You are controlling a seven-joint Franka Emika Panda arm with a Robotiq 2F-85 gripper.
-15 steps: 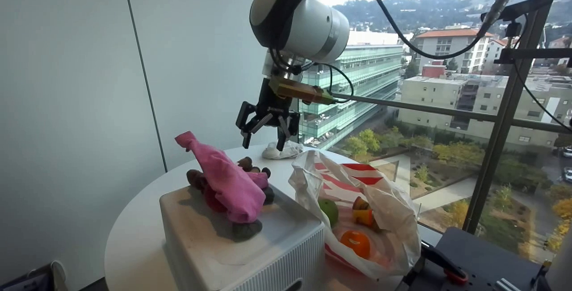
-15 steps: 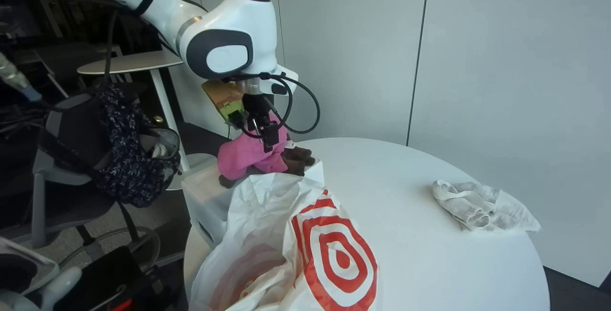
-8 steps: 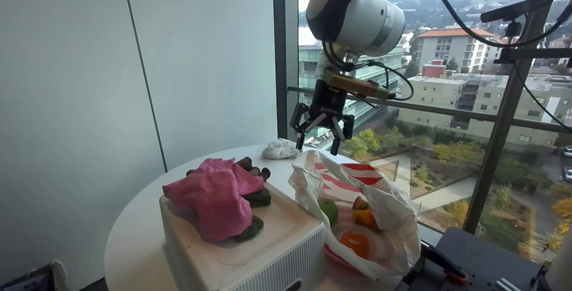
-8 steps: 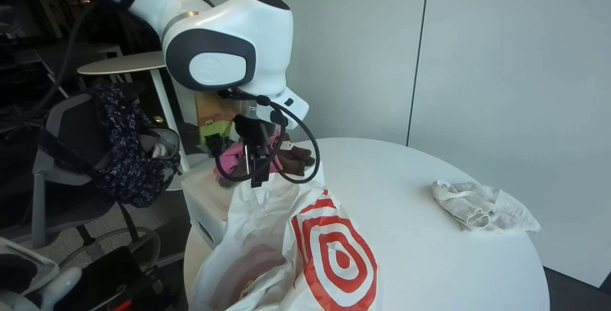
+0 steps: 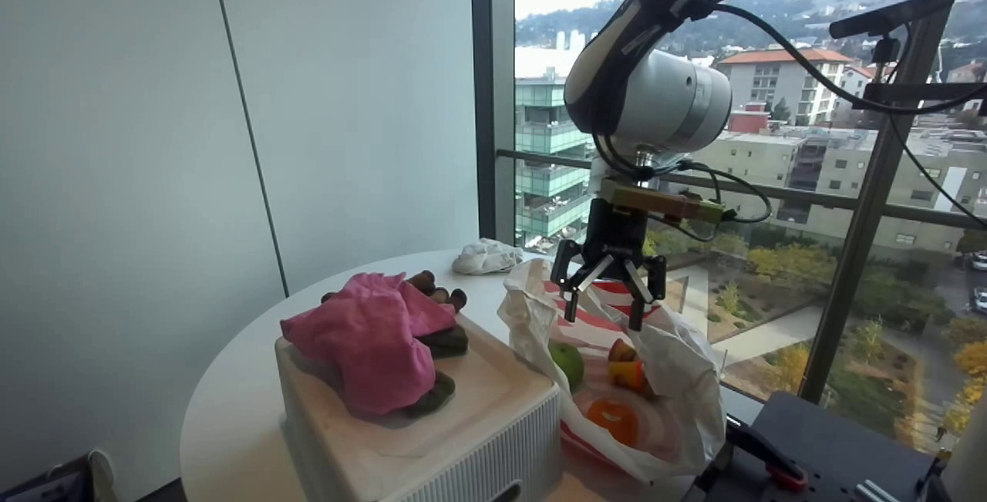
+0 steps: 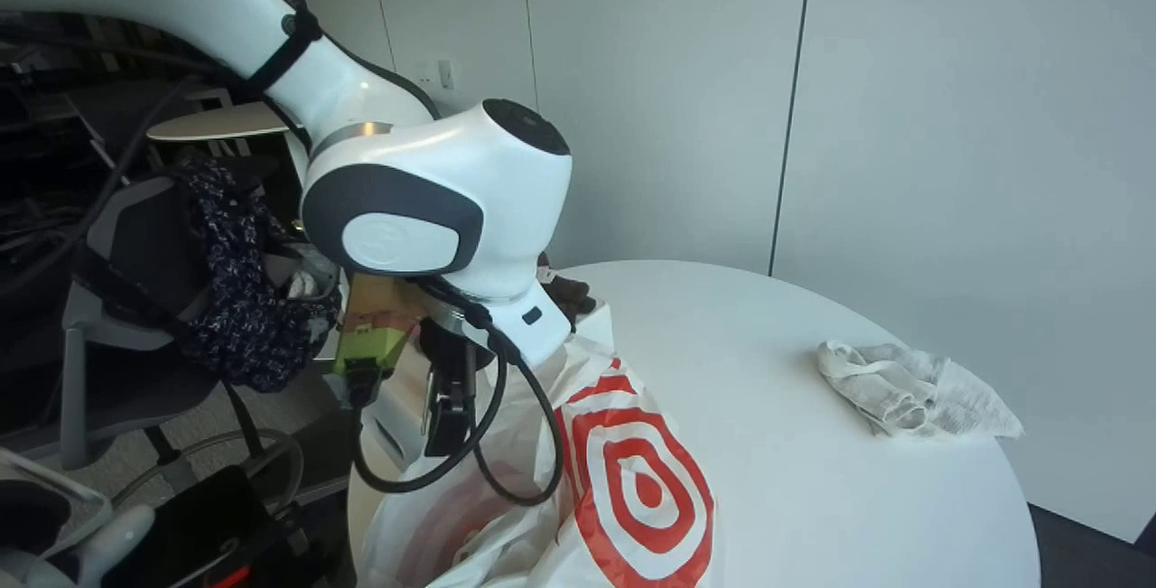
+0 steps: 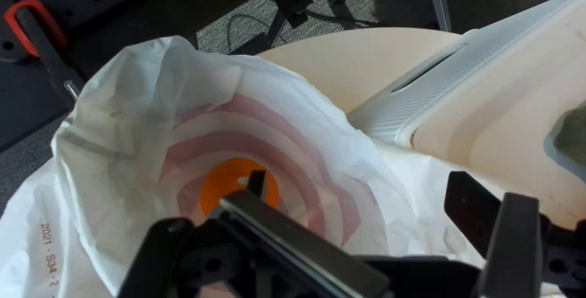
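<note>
I've brought my gripper (image 5: 604,318) down over the bag (image 5: 682,371), jaws spread wide, holding nothing. That puts it above the orange ball (image 5: 614,420) inside; the pink cloth (image 5: 370,344), slumped on the box (image 5: 466,409), now sits well apart.

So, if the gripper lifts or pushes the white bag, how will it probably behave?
The white bag is probably floppy: its rim is crumpled and folds unevenly. It looks thin, since the printed red rings show paler on the inside, so it may crease or tear. The round orange item inside could roll if the bag tilts.
</note>
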